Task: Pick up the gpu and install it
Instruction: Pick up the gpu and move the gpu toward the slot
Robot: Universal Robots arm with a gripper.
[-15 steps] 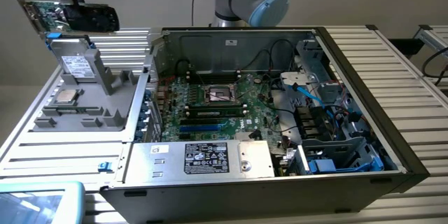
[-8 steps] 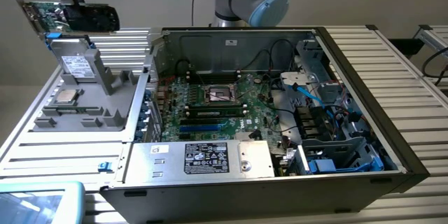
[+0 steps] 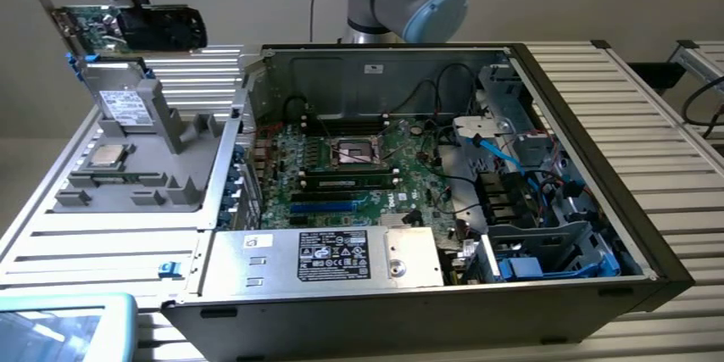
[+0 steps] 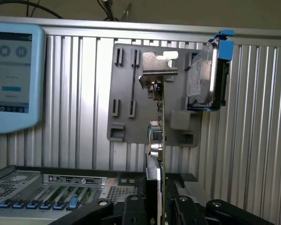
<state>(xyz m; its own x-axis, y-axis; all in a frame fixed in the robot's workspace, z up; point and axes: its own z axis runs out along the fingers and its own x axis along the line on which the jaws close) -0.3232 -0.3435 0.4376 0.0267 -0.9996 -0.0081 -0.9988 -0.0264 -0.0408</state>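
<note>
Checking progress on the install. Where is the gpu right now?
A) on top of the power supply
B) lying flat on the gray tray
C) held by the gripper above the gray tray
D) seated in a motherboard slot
C: the gpu hangs clamped in the gripper, clear of the gray tray below it.

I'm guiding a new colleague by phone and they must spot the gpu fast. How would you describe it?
Start at the open computer case; on its left in the exterior view sits a grey parts tray. Above the tray's far end the hand holds the gpu aloft. It is a green card with a black cooler and silver bracket, unlike the white-labelled drive standing in the tray.
</note>
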